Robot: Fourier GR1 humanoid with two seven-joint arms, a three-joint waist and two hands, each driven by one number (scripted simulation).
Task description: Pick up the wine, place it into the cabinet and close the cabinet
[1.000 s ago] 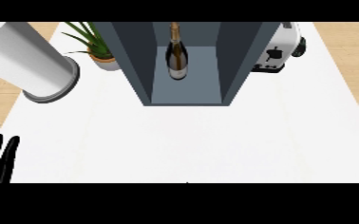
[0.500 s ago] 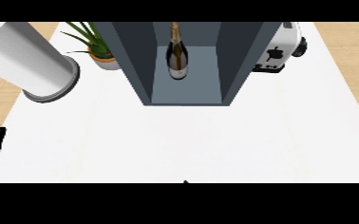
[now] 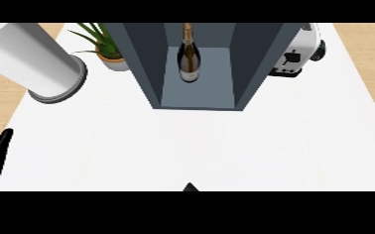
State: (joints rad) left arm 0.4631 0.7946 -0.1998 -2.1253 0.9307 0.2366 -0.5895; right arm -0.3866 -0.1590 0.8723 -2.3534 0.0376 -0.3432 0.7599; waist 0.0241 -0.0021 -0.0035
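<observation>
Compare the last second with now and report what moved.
Little changed. The dark sliver of a robot hand at the left edge showed a second ago, nearly left the view half a second ago, and shows again now. The wine bottle stayed inside the open cabinet, held by nothing. The potted plant, white cylinder and toaster did not move.

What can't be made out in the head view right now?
- Left hand: only a dark sliver at the left edge; finger state unreadable.
- Right hand: only a small dark tip at the bottom edge.
- Cabinet door: cannot be made out.
- Wine bottle label: too small to read.
- White appliance: partly behind the cabinet's right wall.
</observation>
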